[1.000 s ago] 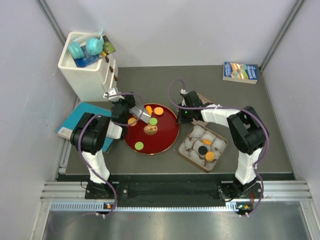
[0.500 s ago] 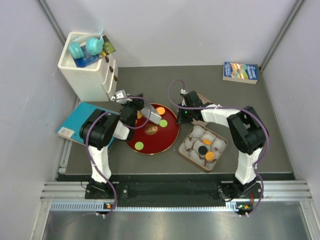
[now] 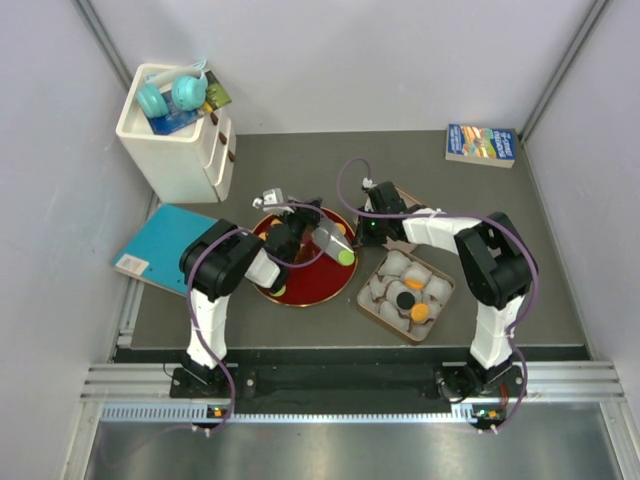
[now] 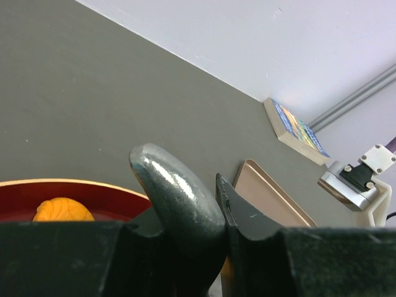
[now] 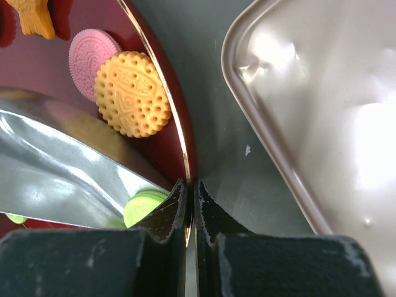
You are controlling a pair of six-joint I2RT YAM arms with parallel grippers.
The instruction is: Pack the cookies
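My left gripper (image 3: 303,224) is shut on the handle (image 4: 179,192) of a silver spatula (image 3: 332,243). A green cookie (image 3: 346,257) lies on the spatula's tip, over the right edge of the dark-red plate (image 3: 290,290); it also shows in the right wrist view (image 5: 143,204). My right gripper (image 3: 368,228) is shut on the plate's gold rim (image 5: 185,167). An orange cookie (image 5: 133,93), a pink one (image 5: 93,52) and a brown one (image 5: 34,15) lie on the plate. The box (image 3: 372,303) of white paper cups holds two orange cookies (image 3: 413,283) and a black one (image 3: 404,300).
The box's metal lid (image 5: 322,111) lies just right of the plate, behind the box. A white drawer unit (image 3: 180,140) stands at the back left, a teal book (image 3: 160,235) lies left of the plate, and another book (image 3: 480,145) at the back right.
My left arm has swung the spatula to the right across the plate, carrying the green cookie to the plate's right edge. The right gripper has stayed on the rim.
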